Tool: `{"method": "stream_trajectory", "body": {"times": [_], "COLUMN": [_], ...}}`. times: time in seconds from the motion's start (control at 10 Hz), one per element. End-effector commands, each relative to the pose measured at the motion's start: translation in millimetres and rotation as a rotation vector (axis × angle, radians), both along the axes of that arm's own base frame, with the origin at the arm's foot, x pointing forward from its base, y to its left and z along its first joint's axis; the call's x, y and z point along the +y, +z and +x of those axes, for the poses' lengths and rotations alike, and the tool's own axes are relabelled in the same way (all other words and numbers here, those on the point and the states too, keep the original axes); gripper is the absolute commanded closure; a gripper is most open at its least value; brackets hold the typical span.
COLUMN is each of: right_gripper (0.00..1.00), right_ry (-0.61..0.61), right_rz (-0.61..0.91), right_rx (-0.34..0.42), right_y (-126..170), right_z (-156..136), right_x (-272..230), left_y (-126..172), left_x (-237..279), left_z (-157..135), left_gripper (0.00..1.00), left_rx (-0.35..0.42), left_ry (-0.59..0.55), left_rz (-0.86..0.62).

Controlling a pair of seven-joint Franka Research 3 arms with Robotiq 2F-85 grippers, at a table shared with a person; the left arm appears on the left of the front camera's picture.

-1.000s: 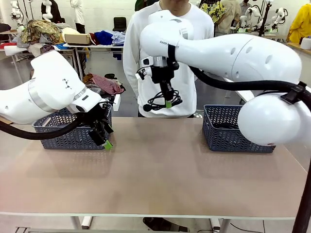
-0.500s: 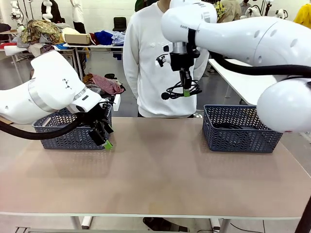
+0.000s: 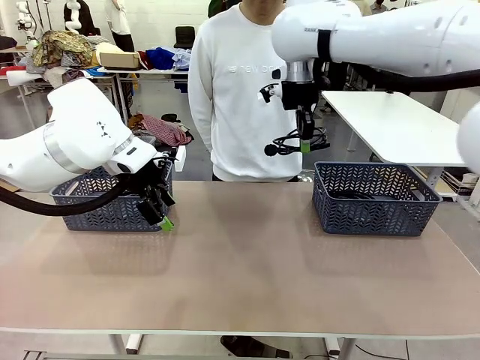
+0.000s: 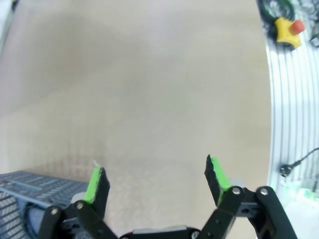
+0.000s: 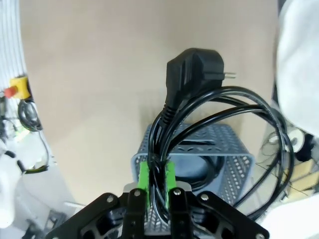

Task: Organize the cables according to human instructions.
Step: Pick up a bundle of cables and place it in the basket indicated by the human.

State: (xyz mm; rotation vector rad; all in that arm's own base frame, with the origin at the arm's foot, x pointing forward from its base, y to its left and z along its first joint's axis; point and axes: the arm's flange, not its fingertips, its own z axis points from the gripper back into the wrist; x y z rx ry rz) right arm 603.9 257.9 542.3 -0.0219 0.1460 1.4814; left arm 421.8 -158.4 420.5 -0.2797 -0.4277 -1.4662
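A coiled black cable (image 3: 296, 142) with a round plug end hangs in the air above the table's far edge, just left of the right basket (image 3: 373, 199). My right gripper (image 3: 305, 146) is shut on it. From the right wrist the cable (image 5: 214, 129) loops out between the green pads, its black plug (image 5: 192, 74) pointing away, with the right basket (image 5: 197, 154) below. Another dark cable (image 3: 352, 196) lies inside that basket. My left gripper (image 3: 163, 217) hovers low over the table by the left basket (image 3: 112, 202), open, nothing between its fingers (image 4: 97, 184).
A person in a white sweatshirt (image 3: 240, 97) stands at the far side of the table, between the baskets. The wooden tabletop (image 3: 240, 262) stretches bare in front. A white table (image 3: 390, 120) stands behind the right basket.
My right arm has carried the cable rightward and a little higher, from in front of the person to near the right basket. The left arm has not moved.
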Motion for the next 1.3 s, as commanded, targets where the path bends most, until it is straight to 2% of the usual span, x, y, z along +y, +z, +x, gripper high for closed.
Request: {"method": "stream_trajectory", "body": {"times": [0.0,0.4,0.5,0.6,1.1,1.2], "right_gripper": [1.0,1.0,1.0,1.0,1.0,0.85], "right_ry": [-0.073,-0.17,-0.169,-0.113,-0.113,-0.121], "right_rz": [0.041,0.078,0.084,0.039,0.039,0.046], "right_rx": [-0.036,-0.031,-0.031,-0.01,-0.01,-0.005], "right_y": [-20.7,-28.1,-28.7,-24.8,-24.8,-28.2], "right_z": [-48.0,-40.9,-40.6,-35.1,-35.1,-34.9], "right_x": [-31.6,-52.7,-51.9,-50.9,-50.9,-49.4], "left_y": [0.7,0.7,0.7,0.7,0.7,0.7], "left_x": [1.5,1.5,1.5,1.5,1.5,1.5], "left_z": [-0.4,-0.4,-0.4,-0.4,-0.4,-0.4], "left_gripper": [0.0,0.0,0.0,0.0,0.0,0.0], "left_rx": [0.0,0.0,0.0,0.0,0.0,0.0], "left_ry": [0.001,0.001,0.001,0.001,0.001,0.001], "left_rz": [0.001,0.001,0.001,0.001,0.001,0.001]}}
